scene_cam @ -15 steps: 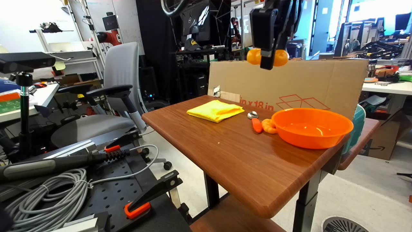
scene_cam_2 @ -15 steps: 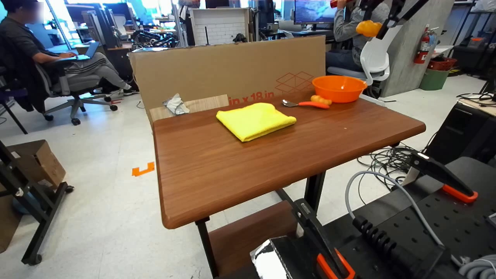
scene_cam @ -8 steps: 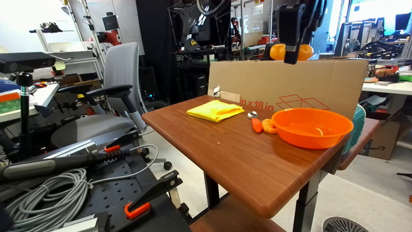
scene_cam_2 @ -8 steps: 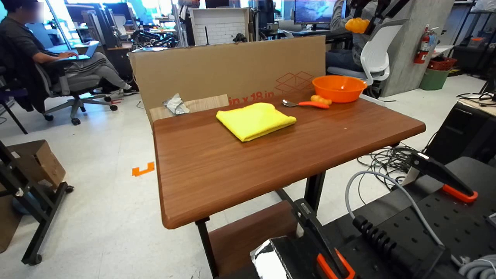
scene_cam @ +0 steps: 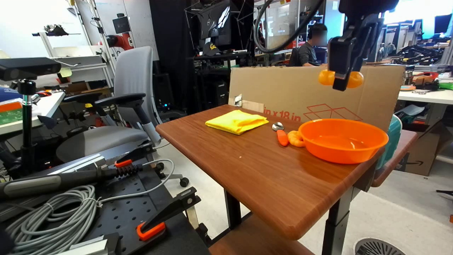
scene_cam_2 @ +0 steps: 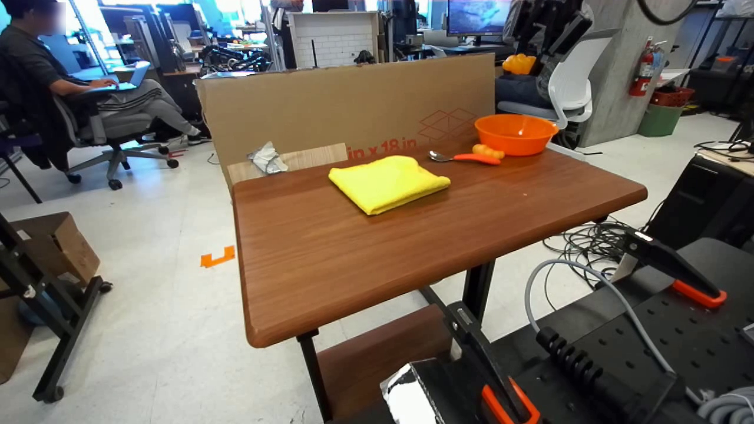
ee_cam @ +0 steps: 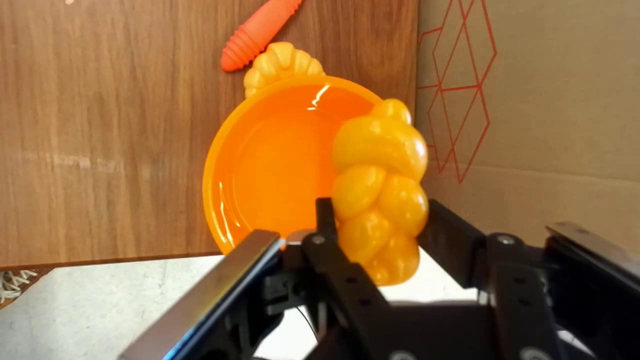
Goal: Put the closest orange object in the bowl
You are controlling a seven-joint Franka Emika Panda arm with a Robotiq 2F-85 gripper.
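Observation:
My gripper point(scene_cam: 340, 82) is shut on a shiny, lumpy orange object point(scene_cam: 355, 79) and holds it in the air, well above the table. The held object also shows in an exterior view point(scene_cam_2: 518, 64) and, between both fingers, in the wrist view point(ee_cam: 377, 195). The orange bowl point(scene_cam: 341, 154) stands at the table's end in both exterior views point(scene_cam_2: 515, 140). In the wrist view the bowl point(ee_cam: 280, 165) lies below the held object, which overlaps its right side. No object shows inside the bowl. A ridged orange piece point(ee_cam: 282, 62) touches or nearly touches the bowl's outer wall.
A spoon with an orange handle point(scene_cam: 282, 137) lies by the ridged piece. A folded yellow cloth point(scene_cam_2: 389, 184) lies on the wooden table point(scene_cam: 247, 170). An upright cardboard sheet point(scene_cam: 318, 95) runs along the table's edge behind the bowl. A teal object point(scene_cam: 391, 138) stands beside the bowl.
The gripper has moved with the orange object, rightward in an exterior view and leftward in another. It first rose slightly, then came down lower. The bowl, spoon, ridged piece and cloth have not moved.

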